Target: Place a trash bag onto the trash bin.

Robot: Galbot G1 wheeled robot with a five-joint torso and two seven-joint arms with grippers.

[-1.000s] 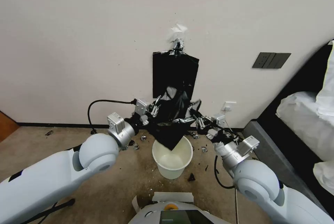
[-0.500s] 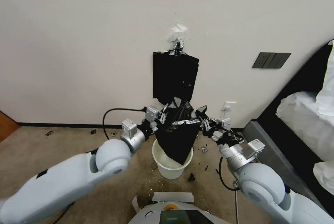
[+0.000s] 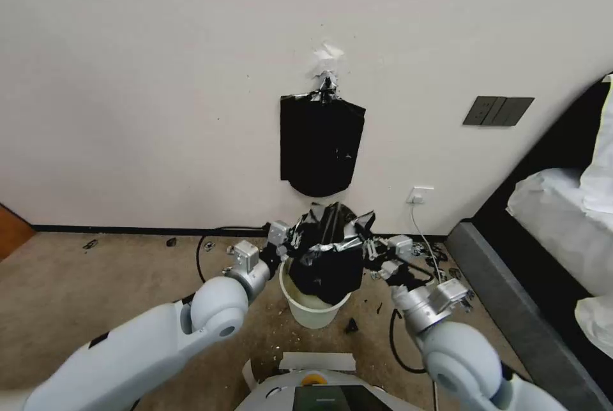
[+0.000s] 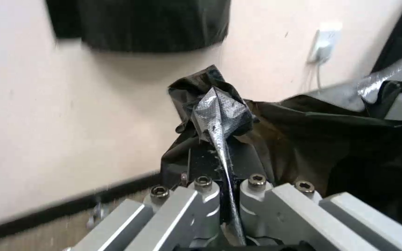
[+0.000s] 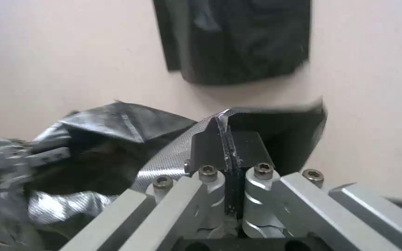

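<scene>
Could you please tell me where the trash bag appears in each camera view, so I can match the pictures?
Head view: trash bag at centre, hanging into the trash bin.
Left wrist view: bag pinched in the left claw.
Right wrist view: bag pinched in the right claw.
Shared landmark: black pack of bags on the wall.

Left gripper, lower centre of frame: clamped on crinkled edge of trash bag. Black pack of bags on wall, upper left. Socket, upper right.

Trash bag: glossy black, silvery glints along creases. Trash bin under bag: plain cream-white. Pack of bags on wall above bin: smooth flat black. Carpet around bin: mottled tan-brown.
</scene>
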